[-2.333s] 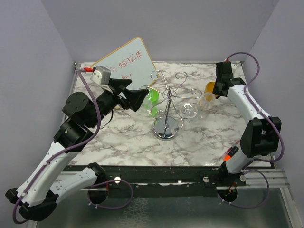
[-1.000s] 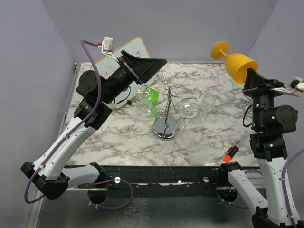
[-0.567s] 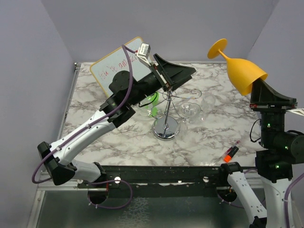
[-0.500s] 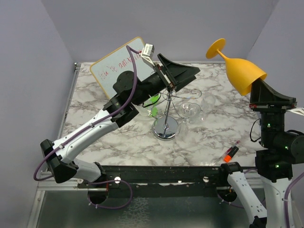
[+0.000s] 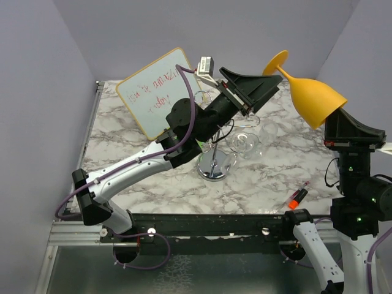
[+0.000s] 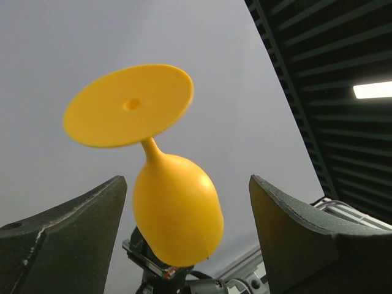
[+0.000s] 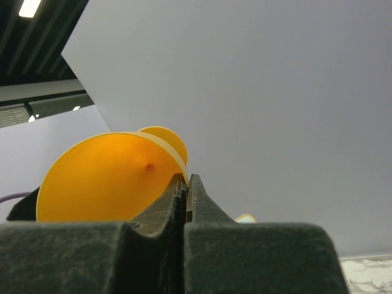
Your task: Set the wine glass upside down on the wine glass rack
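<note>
Top external view: we see our right gripper (image 5: 331, 115) clamped on the rim of the orange wine glass (image 5: 309, 92), holding it tilted, foot uppermost, high above the worktop's right edge. Our left gripper (image 5: 262, 92) hangs with its fingers spread wide near the foot, toward the far edge. The wine glass rack (image 5: 215, 166) stands mid-worktop.

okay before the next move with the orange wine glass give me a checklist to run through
1. The right gripper is shut on the wine glass rim: ok.
2. Glass inverted, foot up: ok, though tilted.
3. The left gripper is open, not touching the glass: ok.
4. The wine glass rack stands upright on the table: ok.
5. Free rack arm for hanging: cannot tell, the left arm covers part of it.
</note>
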Available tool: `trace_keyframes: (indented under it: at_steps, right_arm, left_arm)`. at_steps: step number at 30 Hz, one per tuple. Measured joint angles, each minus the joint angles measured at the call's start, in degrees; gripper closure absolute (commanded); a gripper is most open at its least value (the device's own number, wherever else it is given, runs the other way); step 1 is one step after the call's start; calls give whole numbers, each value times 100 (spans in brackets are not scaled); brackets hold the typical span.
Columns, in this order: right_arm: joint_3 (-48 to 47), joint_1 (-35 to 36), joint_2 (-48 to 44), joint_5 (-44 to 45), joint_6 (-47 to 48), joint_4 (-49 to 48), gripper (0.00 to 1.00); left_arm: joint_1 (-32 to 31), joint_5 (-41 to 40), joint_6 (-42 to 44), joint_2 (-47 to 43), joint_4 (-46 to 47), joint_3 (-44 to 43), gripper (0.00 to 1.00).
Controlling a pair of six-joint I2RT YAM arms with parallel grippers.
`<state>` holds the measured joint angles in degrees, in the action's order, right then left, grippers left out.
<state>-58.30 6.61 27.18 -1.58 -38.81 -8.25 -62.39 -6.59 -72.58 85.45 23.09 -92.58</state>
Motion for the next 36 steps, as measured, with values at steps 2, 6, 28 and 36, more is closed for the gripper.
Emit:
trace_keyframes:
  at_steps: [2, 6, 28, 36]
  right_arm:
    - [0, 2, -66, -9, -48, -44, 99]
    - [0, 0, -168, -66, -173, -168, 99]
    - [223, -31, -131, -328, -251, -234, 65]
    - [225, -31, -251, -385, 81, 0, 43]
  left_arm:
    - [-57, -144, 24, 168, 87, -164, 24]
    - [-151, -376, 70, 614, 188, -610, 30]
    - [-271, -710, 1008, 1248, 977, -1215, 100]
    - [-90, -363, 2962, 1248, 1482, -1250, 100]
